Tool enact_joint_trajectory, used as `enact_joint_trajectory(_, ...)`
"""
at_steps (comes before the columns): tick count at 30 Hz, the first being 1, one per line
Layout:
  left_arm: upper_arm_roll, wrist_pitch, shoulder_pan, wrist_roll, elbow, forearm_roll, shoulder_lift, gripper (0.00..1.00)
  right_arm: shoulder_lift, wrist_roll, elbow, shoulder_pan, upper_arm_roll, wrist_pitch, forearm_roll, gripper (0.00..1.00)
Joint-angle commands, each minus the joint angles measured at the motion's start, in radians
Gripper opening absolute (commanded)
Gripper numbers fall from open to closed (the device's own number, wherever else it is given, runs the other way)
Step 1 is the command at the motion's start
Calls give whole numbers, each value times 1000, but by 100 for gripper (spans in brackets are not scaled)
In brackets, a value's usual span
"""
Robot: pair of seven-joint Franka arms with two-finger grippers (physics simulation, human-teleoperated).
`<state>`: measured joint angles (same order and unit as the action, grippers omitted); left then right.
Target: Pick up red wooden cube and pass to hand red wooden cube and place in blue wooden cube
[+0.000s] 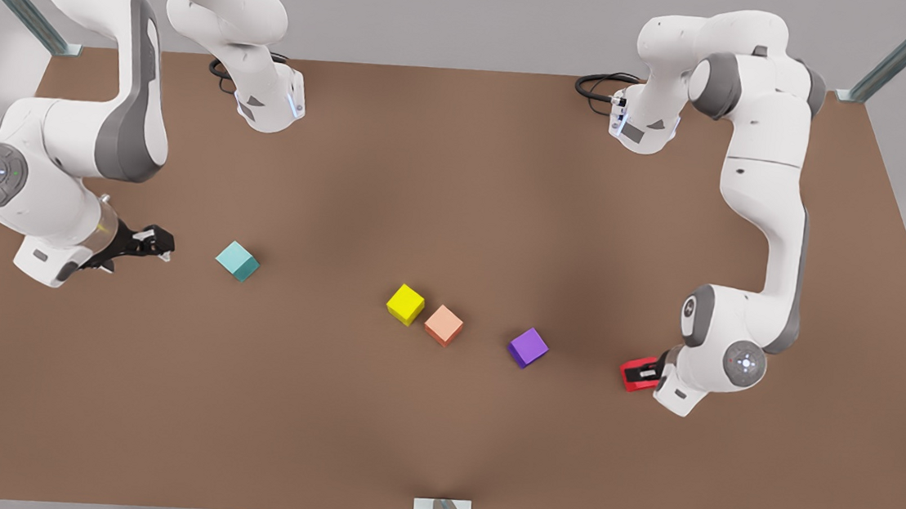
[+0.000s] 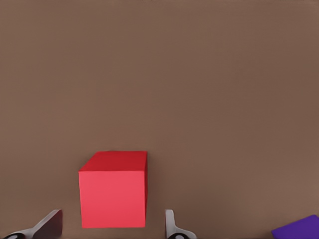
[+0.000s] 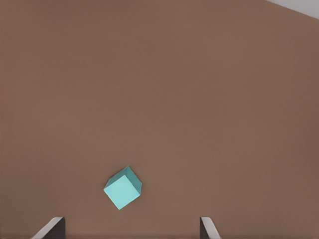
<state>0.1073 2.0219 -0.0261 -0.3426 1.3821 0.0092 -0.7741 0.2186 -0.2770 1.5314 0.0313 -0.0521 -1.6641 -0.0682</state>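
**Left hand straddling the red cube**

The left hand (image 1: 644,375) is sitting low at the front view's right, its fingers (image 2: 171,225) spread on either side of the red wooden cube (image 2: 113,190) on the table (image 1: 457,206). The right hand (image 1: 152,243) is hovering with fingers wide near the blue wooden cube (image 1: 238,260).

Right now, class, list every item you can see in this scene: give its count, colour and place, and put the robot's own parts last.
red wooden cube: one, red, far front-view right, between the left gripper's fingers.
purple cube: one, purple, left of red.
salmon cube: one, salmon-orange, centre.
yellow cube: one, yellow, beside salmon.
blue wooden cube: one, teal, front-view left.
table: one, brown.
left gripper: open, straddling red cube.
right gripper: open, beside teal cube, waiting.
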Motion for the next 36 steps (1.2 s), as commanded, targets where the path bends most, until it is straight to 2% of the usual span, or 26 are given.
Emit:
enact_joint_trajectory(1,0,50,0,-193,0,8,-10,100,1,-14,-1,-1,0,0,1,100)
enact_joint_trajectory(20,0,100,3,-177,38,55,-91,100,8,-14,3,-1,0,0,2,100)
enact_joint_trajectory(23,0,120,3,-182,38,51,-97,76,8,-16,3,-1,0,0,2,100)
enact_joint_trajectory(25,0,118,3,-185,38,49,-97,71,8,-16,4,-1,0,1,2,100)
enact_joint_trajectory(28,0,115,9,-185,35,5,-51,66,8,-16,4,-1,0,1,2,100)
enact_joint_trajectory(32,61,101,21,-225,8,0,-45,66,24,-14,-7,-34,-2,1,16,100)
enact_joint_trajectory(34,127,-57,26,-283,-115,-179,-45,66,90,-77,-51,-47,-2,6,108,100)
enact_joint_trajectory(35,152,-107,26,-283,-162,-309,-45,66,110,-197,-69,-48,-2,6,177,100)
enact_joint_trajectory(36,212,-108,26,-282,-179,-356,-51,66,111,-215,-70,-66,-2,9,283,100)
